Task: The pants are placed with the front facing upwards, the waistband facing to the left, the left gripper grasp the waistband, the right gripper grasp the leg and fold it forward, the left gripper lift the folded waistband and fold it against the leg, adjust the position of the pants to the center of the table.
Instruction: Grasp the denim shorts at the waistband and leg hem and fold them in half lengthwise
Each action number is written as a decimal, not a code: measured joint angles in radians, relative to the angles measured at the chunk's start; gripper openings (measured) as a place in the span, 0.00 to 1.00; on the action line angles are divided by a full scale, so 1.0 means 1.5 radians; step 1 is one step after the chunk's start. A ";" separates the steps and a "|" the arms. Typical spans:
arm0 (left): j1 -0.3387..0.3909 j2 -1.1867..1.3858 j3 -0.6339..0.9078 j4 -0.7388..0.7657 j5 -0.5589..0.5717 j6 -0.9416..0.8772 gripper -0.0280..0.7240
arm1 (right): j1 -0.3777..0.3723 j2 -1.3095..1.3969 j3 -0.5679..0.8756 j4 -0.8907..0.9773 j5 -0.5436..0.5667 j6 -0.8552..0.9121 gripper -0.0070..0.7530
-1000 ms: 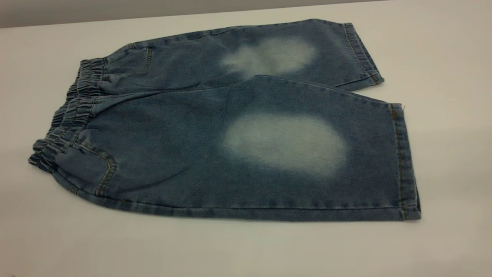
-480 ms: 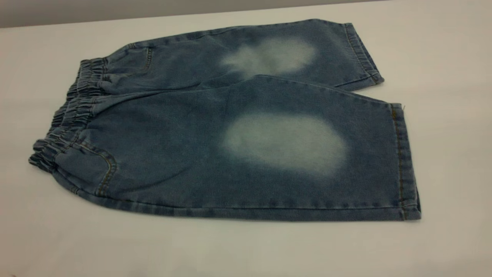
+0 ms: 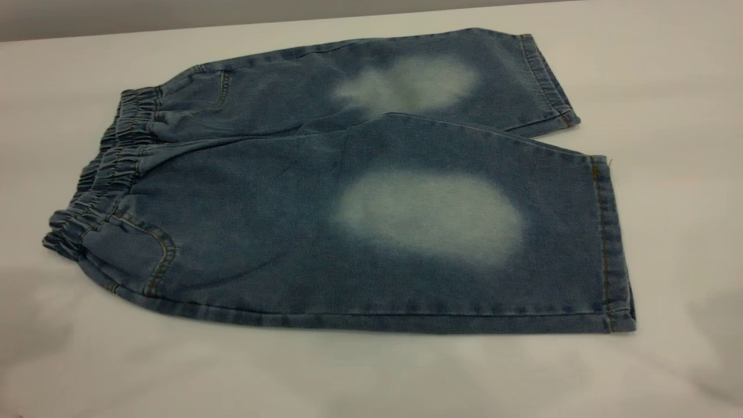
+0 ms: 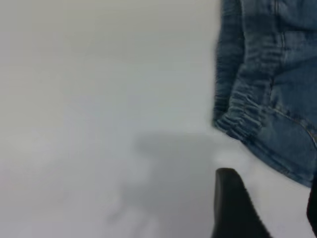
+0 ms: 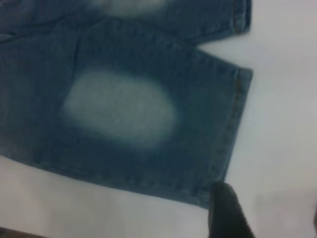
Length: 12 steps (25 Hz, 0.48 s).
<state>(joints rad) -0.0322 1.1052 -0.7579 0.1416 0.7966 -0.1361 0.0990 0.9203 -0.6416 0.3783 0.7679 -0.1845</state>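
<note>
On the white bench (image 3: 371, 377), the pants (image 3: 348, 191) are laid flat, waistband (image 3: 110, 168) at the left.
Only the wrist views show the hands: the left hand (image 4: 270, 208) over the waistband corner, the right hand (image 5: 267, 213) by the near leg hem, both open and empty. Shadows absent a second ago are now seen at the bench's near corners.

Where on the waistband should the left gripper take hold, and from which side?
Probably the near corner of the waistband, approached from the bare table at the exterior view's left. That gathered corner lies at the shorts' outer edge, and the left gripper hovers beside it.
</note>
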 joint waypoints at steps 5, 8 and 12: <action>0.000 0.177 0.000 -0.036 -0.048 0.009 0.46 | 0.000 0.066 0.000 0.041 -0.031 -0.053 0.42; 0.000 0.270 0.000 -0.083 -0.070 0.047 0.46 | 0.000 0.087 0.000 0.043 -0.042 -0.074 0.42; 0.019 0.367 0.000 -0.174 -0.102 0.112 0.46 | 0.000 0.112 0.000 0.045 -0.048 -0.095 0.42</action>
<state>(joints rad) -0.0032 1.6559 -0.7579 -0.1187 0.6443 0.0322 0.0990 1.0879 -0.6416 0.4461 0.6959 -0.3273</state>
